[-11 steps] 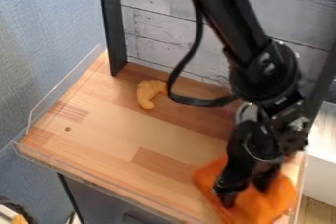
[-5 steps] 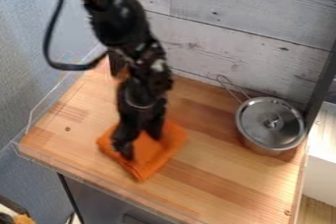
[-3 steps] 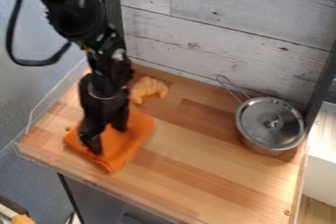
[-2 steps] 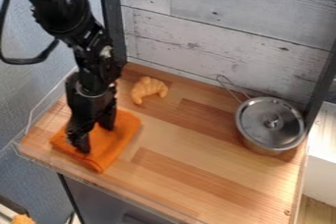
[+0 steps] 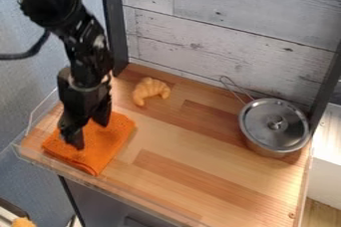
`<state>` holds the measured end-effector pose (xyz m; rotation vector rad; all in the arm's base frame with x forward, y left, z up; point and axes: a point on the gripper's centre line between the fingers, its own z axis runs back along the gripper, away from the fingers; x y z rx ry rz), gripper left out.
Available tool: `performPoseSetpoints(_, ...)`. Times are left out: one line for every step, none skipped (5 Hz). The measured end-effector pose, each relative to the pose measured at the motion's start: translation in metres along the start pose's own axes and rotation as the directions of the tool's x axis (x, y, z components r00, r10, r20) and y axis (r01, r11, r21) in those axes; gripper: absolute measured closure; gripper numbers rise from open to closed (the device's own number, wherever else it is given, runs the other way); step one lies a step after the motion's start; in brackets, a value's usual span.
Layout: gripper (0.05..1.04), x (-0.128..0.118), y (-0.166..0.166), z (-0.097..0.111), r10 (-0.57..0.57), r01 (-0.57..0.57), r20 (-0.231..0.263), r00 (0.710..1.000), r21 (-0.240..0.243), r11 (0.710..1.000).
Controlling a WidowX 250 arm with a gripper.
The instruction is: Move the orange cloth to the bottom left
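The orange cloth (image 5: 116,137) lies nearly flat at 9 o'clock on the wooden tabletop (image 5: 190,173), taking the middle of the wood as the clock's centre. Its 6 o'clock corner sits near the front edge, just beside the clear rim (image 5: 100,185).

The claw (image 5: 91,134) is over the cloth, pointing down, with its 2 fingers set wide apart and orange fabric showing between them. The black arm (image 5: 83,29) above it slants in from 11 o'clock, and a black cable (image 5: 27,55) loops off it toward 9 o'clock.

From the cloth, between 1 and 2 o'clock, there is 1 croissant (image 5: 150,89), lying on the wood apart from the cloth.

At about 3 o'clock on the tabletop stands 1 metal pot (image 5: 265,148), well apart from the cloth. Its lid (image 5: 258,116) is on, and its wire handle (image 5: 234,89) points between 10 and 11 o'clock.

Behind the wood rises a pale plank wall (image 5: 226,17), with a dark post (image 5: 113,19) at 11 o'clock. Past the right edge, between 3 and 4 o'clock, is a white block (image 5: 327,181).
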<state>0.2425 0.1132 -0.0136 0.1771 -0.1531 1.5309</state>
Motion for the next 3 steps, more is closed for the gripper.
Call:
performPoseSetpoints(0.085,0.002,-0.008,0.030,-0.008,0.010,0.021,1.000,-0.072,0.997)
performPoseSetpoints(0.085,0.004,-0.013,0.057,-0.006,0.010,0.030,1.000,-0.144,0.990)
performPoseSetpoints(0.085,0.004,-0.013,0.058,-0.009,0.014,0.032,0.999,-0.146,0.989)
